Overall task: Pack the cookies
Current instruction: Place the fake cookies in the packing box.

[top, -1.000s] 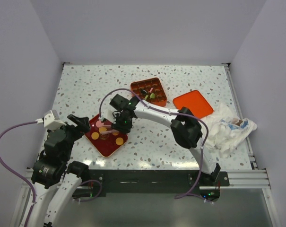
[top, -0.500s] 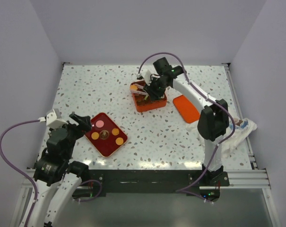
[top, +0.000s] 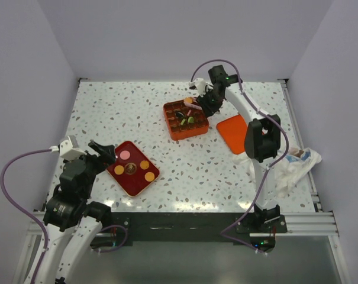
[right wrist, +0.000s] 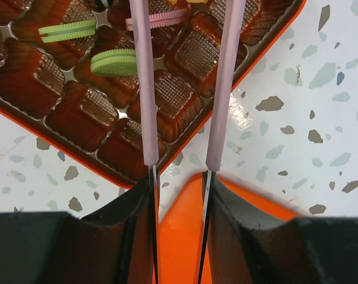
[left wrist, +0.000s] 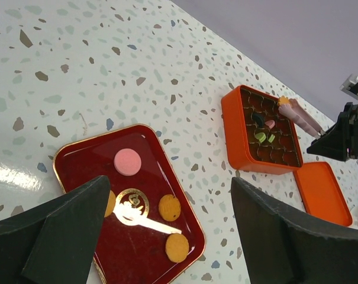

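Observation:
On the dark red tray (top: 133,183) lie a pink cookie (top: 125,155) and three orange cookies (top: 144,165); the left wrist view shows the pink one (left wrist: 127,161) and the orange ones (left wrist: 169,207). The orange box (top: 185,119) holds green (right wrist: 113,61), pink (right wrist: 158,21) and dark cookies in its cells. My right gripper (top: 205,102) is shut on pink tongs (right wrist: 144,89), whose arms reach over the box's corner, an orange cookie between them. Their tips are out of the wrist view. My left gripper (left wrist: 167,236) is open and empty above the tray.
The orange box lid (top: 236,133) lies flat to the right of the box, under my right wrist (right wrist: 179,236). A crumpled white cloth (top: 291,163) lies at the table's right edge. A gold emblem (left wrist: 131,204) marks the tray's middle.
My right arm has swung from over the red tray to the box, and now sits at the box's right side with the tongs. My left arm has barely moved.

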You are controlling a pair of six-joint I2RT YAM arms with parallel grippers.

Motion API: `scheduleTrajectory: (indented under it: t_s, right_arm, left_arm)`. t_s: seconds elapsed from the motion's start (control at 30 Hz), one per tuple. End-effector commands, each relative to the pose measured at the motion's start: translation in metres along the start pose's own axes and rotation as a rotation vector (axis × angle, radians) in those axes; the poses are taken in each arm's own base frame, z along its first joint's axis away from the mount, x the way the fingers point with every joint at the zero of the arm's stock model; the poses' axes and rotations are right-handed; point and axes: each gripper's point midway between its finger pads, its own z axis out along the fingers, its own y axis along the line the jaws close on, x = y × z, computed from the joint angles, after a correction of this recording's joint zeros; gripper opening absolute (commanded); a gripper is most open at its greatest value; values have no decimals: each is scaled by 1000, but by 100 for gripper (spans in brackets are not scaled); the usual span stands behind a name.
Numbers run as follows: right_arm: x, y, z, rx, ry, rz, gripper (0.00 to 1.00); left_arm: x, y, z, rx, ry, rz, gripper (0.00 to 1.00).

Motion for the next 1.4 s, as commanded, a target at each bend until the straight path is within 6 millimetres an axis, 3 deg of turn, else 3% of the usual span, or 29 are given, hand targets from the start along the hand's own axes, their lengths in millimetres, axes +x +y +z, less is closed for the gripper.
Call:
scheduleTrajectory:
  t_s: [0.0,0.63,1.13,1.37]
  right_arm:
    - [-16,-1,-13,9,-40,-24,11]
    - [-8,-1,4,-15,2,-7,27]
    - [-8,-3,6,-10,5,-4,41]
    - [-11,-4,5,-3,-1,-4,43]
  left_arm:
    - [-7,-7,-1,27,-27,-20,89]
    - [-4,-9,3,32,-16,-21,89]
    - [-4,-10,5,31,-15,-16,89]
    - [-6,-11,5,34,-18,-13,89]
